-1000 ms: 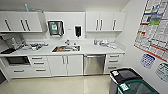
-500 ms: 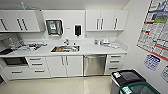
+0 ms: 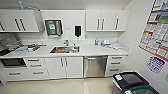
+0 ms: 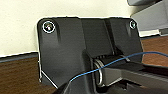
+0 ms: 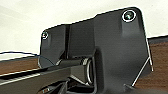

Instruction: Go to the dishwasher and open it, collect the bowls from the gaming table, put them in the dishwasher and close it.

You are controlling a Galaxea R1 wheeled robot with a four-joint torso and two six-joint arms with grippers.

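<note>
The head view looks down on a kitchenette wall. The dishwasher [image 3: 95, 66] sits right of centre in the frame, under the white counter [image 3: 100, 51], its brushed steel door shut and its bar handle across the top. White cabinet doors [image 3: 64, 67] stand just to its left and a stack of drawers [image 3: 115, 65] just to its right. A sink [image 3: 64, 49] is set into the counter above those doors, left of the dishwasher. Upper cabinets [image 3: 107, 20] hang at the upper right, posters [image 3: 156, 35] cover the right-hand wall, and a dark bin [image 3: 128, 81] stands at the lower right on the pale floor [image 3: 62, 88].

The left wrist view instead shows the robot's own dark plate, a thin blue cable [image 4: 112, 63], and brown wood-toned flooring [image 4: 17, 75] meeting the pale floor. The right wrist view shows similar brown [image 5: 160, 65] and pale flooring. From these pictures I cannot tell whether either claw is open or closed.
</note>
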